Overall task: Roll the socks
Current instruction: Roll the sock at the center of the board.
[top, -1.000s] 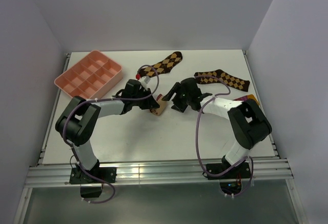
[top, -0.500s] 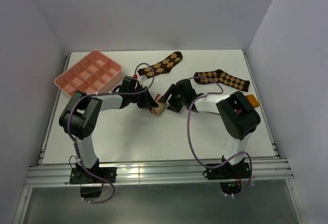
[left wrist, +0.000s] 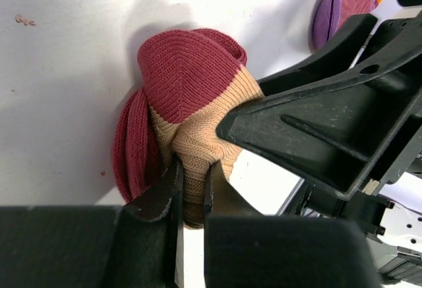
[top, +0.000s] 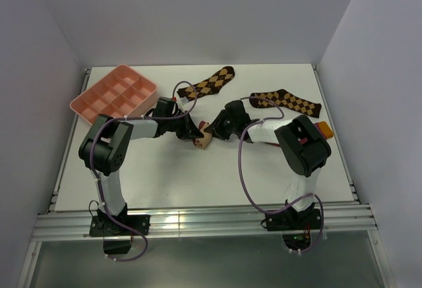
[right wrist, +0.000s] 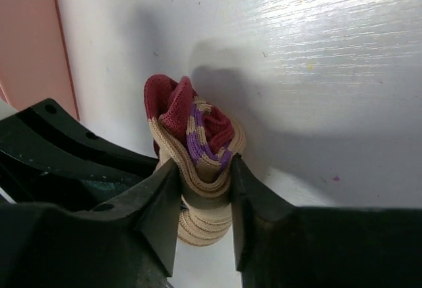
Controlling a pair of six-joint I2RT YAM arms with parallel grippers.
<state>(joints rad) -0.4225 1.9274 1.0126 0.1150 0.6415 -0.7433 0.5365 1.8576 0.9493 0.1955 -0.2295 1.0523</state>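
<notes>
Your white surface carries a pink tray at the far left. Two dark argyle socks lie flat along the far side, one at the middle and one to the right.

The crimson sock lies near the right edge, mostly hidden behind your right arm's elbow, with only its orange cuff showing from above. How its length runs you cannot tell.

The tan sock sits mid-surface as a short bunched roll between both grippers. Its long axis runs roughly near to far. Its maroon toe points away from the left gripper's fingers.

Your left gripper is almost fully closed, pinching a fold of tan fabric. Your right gripper stands about a quarter open, one finger pressed against each side of the roll, whose striped end faces away from it.
</notes>
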